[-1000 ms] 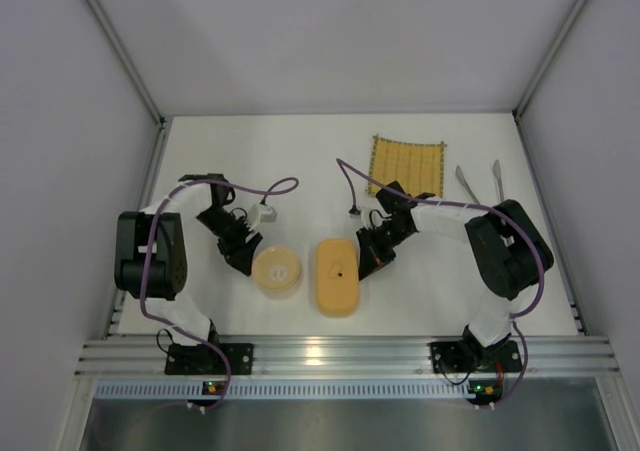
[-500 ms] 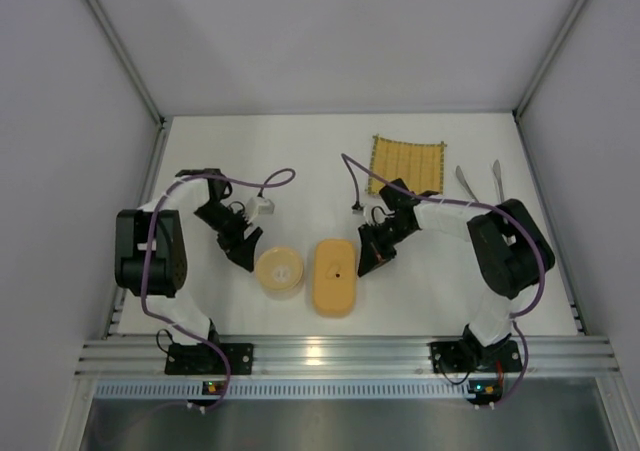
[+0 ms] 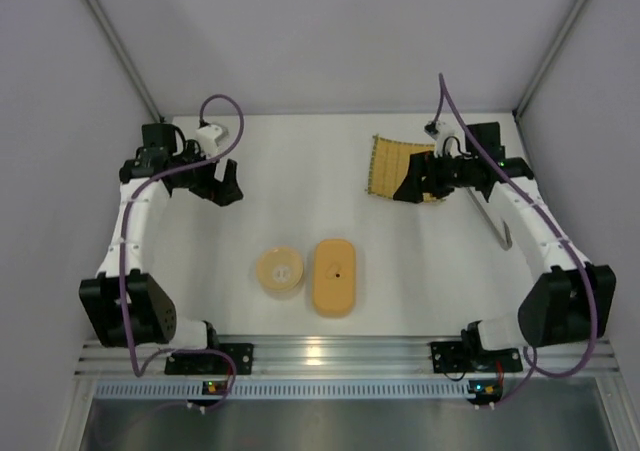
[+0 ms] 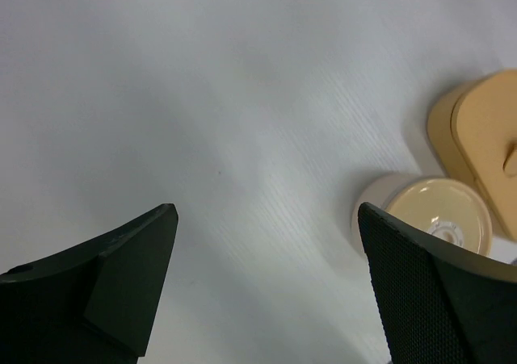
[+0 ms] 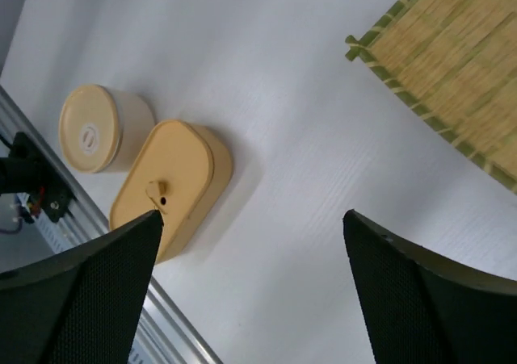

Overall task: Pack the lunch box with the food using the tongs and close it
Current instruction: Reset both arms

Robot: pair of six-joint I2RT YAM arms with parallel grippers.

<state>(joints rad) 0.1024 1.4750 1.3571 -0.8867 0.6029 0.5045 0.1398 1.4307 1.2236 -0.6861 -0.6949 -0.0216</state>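
Orange-tan and lidded, the lunch box (image 3: 335, 276) sits near the front of the white surface (image 3: 300, 161), with a round tub (image 3: 280, 270) just beside it. No food lies loose. The left gripper (image 3: 226, 185) and right gripper (image 3: 408, 185) hang far back, well apart from the box. The right one is over the bamboo mat (image 3: 385, 166), and the tongs (image 3: 499, 229) lie beneath its forearm.

From the left wrist, the jaws are spread wide on nothing.

The right wrist shows the same: wide and empty.

I'd judge the packing done. Backing off well means staying high, clear of lid and tongs.
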